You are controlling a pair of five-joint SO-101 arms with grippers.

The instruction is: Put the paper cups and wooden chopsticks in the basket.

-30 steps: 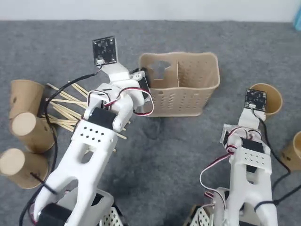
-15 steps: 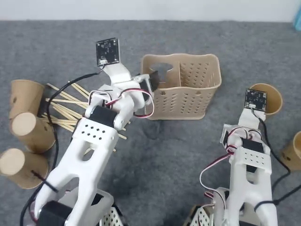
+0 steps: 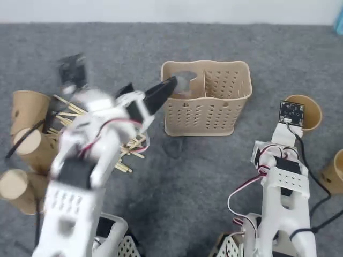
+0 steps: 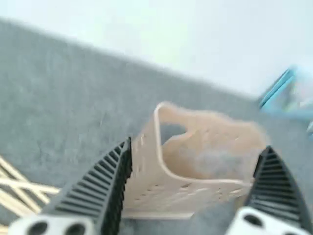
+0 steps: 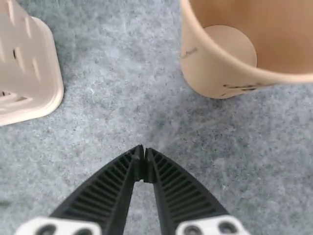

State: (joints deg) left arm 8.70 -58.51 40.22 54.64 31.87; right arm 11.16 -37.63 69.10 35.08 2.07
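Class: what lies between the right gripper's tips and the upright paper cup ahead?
Bare grey carpet separates the right gripper from the paper cup, per the right wrist view.

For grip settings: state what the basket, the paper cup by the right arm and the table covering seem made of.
The basket looks like matte beige moulded plastic, given its slotted walls and smooth rim. The paper cup seems matte brown paper, thin-walled. The table covering looks like grey felt or short carpet: fuzzy.

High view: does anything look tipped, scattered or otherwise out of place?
Yes. The wooden chopsticks lie in a loose crossing heap left of the basket, and the paper cups beside them show their bases, tipped or inverted. The basket stands upright.
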